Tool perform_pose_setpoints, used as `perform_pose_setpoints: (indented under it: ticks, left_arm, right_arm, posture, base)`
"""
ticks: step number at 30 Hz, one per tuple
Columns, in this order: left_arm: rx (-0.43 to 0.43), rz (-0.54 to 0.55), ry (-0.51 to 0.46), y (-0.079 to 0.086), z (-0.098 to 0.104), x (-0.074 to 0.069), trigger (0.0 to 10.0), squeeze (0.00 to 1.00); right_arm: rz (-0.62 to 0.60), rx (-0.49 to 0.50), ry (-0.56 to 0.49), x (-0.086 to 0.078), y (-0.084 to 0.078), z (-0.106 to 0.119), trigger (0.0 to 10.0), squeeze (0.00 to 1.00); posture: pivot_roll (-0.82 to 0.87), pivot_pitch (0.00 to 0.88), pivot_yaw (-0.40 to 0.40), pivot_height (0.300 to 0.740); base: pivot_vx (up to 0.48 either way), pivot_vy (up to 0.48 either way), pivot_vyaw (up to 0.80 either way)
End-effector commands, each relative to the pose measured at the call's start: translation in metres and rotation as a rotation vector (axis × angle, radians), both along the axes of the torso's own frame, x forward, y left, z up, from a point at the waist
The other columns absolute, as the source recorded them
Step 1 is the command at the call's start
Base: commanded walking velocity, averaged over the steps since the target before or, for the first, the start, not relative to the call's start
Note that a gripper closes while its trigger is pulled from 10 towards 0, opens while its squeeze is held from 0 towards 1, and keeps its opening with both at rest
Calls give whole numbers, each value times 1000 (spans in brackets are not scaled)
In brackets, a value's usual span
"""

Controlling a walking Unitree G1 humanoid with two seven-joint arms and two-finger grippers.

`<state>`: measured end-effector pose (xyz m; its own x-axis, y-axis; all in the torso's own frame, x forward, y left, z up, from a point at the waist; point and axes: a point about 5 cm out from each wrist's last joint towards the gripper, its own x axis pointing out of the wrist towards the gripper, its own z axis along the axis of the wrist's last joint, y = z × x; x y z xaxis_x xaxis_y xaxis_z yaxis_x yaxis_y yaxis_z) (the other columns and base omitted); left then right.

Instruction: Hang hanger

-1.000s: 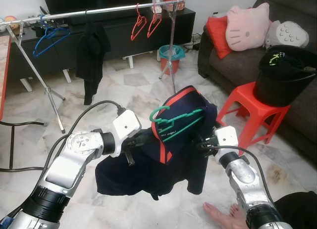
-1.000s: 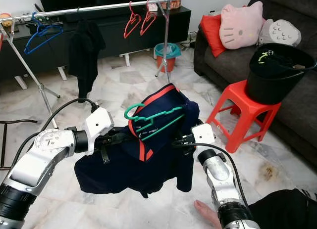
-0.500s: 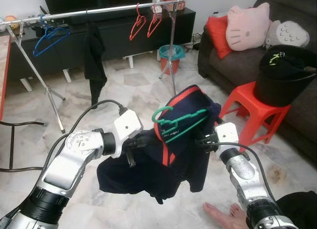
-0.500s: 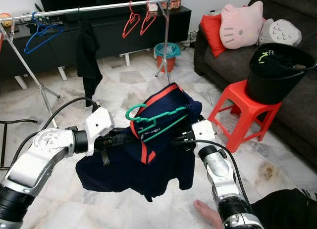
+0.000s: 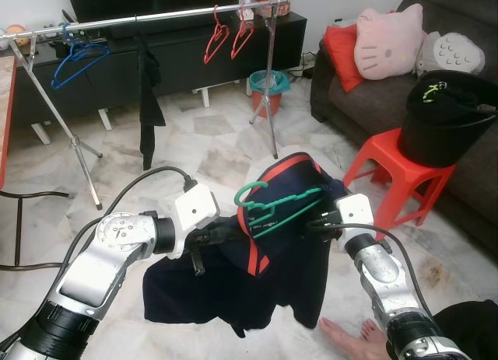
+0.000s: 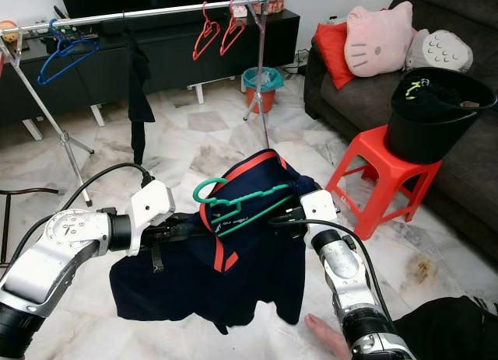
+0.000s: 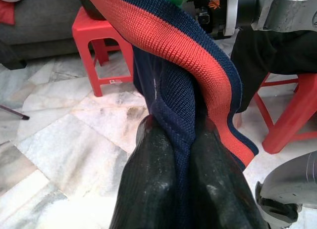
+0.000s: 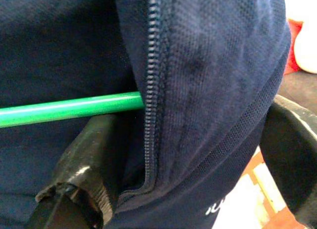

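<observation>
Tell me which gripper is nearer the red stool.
Right. The right gripper holds the garment's side facing the red stool; the left gripper grips its far side, toward the rack.

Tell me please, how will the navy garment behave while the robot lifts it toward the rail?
Probably floppy: the navy garment sags in folds between the left gripper and the right gripper. It likely slides easily on the green hanger, which sits loosely in its collar.
</observation>
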<state>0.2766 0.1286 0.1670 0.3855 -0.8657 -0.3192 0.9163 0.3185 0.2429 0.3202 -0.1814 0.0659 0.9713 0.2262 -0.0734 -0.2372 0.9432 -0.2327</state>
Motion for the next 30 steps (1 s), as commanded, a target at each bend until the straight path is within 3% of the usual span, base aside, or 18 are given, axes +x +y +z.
perform_pose_setpoints:
  ticks: [1,23,30]
  left_arm:
    - [20,-23,-26,-2,6,-3,10000,0]
    - [98,-24,-12,8,-1,-4,10000,0]
    - [206,-29,-22,16,-8,-4,10000,0]
  right_arm:
    - [-12,-5,-17,3,-3,4,0,0]
    - [16,-50,24,1,-1,-2,0,0]
    - [26,-51,32,1,-1,-3,0,0]
  posture:
    - [-120,0,-21,740]
    - [-118,0,-21,740]
    - [-115,0,-21,740]
  base:
    - [0,0,0]
    - [0,0,0]
    - [0,0,0]
